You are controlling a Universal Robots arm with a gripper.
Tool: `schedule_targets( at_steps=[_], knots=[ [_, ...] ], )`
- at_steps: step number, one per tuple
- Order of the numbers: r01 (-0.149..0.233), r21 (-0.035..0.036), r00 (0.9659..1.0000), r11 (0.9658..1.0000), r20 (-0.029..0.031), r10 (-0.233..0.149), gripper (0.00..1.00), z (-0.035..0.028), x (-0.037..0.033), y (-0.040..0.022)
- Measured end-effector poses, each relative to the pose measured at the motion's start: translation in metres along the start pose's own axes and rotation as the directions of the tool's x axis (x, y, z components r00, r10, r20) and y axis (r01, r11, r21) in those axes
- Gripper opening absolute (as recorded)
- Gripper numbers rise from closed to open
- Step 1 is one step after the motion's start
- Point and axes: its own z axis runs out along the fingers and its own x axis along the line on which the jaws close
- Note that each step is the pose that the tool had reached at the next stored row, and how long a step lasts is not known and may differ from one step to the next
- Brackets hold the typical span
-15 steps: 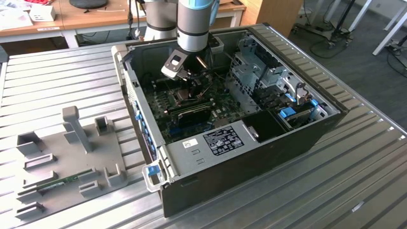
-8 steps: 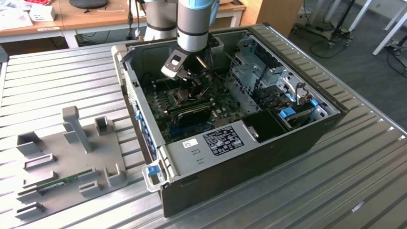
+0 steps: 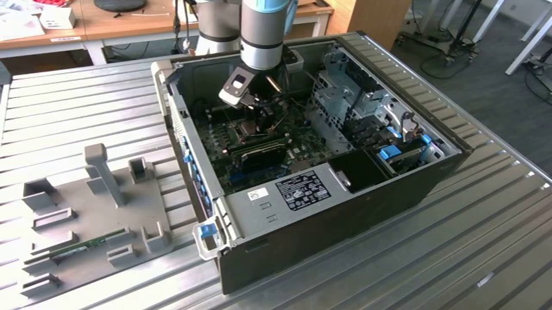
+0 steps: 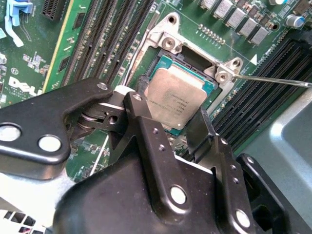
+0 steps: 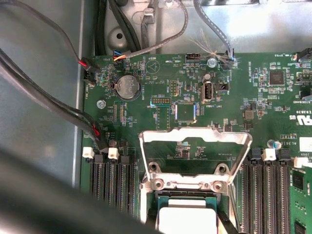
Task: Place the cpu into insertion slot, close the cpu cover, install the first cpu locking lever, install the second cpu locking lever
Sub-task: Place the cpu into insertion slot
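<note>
Exterior view shows a ribbed metal table (image 3: 483, 245), and on it lies an open computer case (image 3: 345, 219). The arm (image 3: 261, 32) reaches down inside it, to the green board (image 5: 146, 73). In the second wrist view the hand (image 4: 168, 107) is clamped on the cpu (image 4: 178, 95) (fingers against two opposite edges). The cover (image 5: 161, 132) stands open behind the slot (image 4: 192, 54), where the cpu sits.
</note>
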Motion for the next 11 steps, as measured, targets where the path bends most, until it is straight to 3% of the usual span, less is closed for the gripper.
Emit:
schedule_targets(
  at_steps=[11],
  knots=[
    [0.0, 0.0001, 1.0, 1.0, 0.0001, 0.0, 0.54, 0.0013, 0.0, 0.0]
  ],
)
